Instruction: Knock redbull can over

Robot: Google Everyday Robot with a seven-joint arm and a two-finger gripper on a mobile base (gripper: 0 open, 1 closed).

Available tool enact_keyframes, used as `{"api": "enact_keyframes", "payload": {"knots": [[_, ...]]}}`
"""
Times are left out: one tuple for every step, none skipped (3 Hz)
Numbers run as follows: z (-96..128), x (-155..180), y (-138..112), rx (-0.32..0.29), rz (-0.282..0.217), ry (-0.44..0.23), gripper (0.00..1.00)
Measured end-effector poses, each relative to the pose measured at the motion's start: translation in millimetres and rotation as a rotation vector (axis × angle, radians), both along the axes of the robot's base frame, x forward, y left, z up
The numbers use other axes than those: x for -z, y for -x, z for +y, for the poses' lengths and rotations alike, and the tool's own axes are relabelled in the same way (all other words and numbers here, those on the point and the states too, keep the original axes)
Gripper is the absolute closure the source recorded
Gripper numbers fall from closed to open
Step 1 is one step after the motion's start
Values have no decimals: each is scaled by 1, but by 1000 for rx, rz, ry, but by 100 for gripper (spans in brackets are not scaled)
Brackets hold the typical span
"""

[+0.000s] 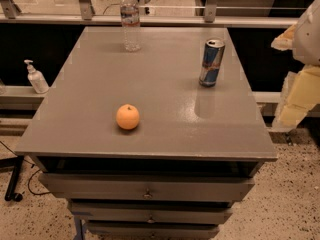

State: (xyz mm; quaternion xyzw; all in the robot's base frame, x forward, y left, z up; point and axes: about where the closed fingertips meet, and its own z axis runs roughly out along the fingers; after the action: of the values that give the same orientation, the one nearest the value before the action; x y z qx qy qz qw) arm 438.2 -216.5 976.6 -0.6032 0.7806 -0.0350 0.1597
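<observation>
The redbull can (212, 63) stands upright on the tabletop (160, 96). The gripper (299, 96) hangs beyond the tabletop's right edge, apart from the can. It is released.

Probably a lab, grey drawer cabinet (150, 190), speckled floor (292, 206), sanitiser bottle (36, 78), gripper (299, 96) at right edge

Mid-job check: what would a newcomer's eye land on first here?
The bright orange near the front of the grey cabinet top, then the upright redbull can at the right side. A clear water bottle stands at the far edge, and the claw hangs off the cabinet's right, apart from the can.
</observation>
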Motion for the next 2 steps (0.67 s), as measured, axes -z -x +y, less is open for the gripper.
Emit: {"api": "enact_keyframes", "payload": {"knots": [[0, 0, 0, 0, 0, 0, 0], [-4, 2, -8, 9, -10, -28, 0]]}}
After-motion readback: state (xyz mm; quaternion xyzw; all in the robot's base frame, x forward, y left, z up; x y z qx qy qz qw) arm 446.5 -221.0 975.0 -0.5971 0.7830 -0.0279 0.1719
